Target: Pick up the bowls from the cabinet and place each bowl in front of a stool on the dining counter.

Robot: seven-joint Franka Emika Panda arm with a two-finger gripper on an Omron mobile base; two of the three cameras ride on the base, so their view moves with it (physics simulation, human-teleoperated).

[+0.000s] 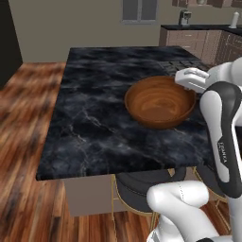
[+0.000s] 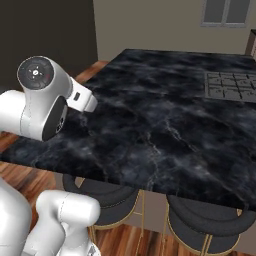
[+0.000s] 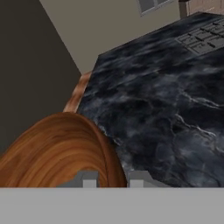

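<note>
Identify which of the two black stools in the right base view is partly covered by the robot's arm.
The left-hand stool, under the dining counter near its left corner: the white arm overlaps it, while the right-hand stool shows clear.

I am seeing just one marking: small light lettering running down the black band of my arm (image 1: 226,153) in the left base view, too small and blurred for me to read. Nothing else is showing text.

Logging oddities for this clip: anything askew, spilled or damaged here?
Nothing spilled or damaged. The wooden bowl hangs above the dining counter, held at its rim by the hand, whose fingers straddle the wall. It tilts a little, which suits a carry. The stools are tucked under the edge.
</note>
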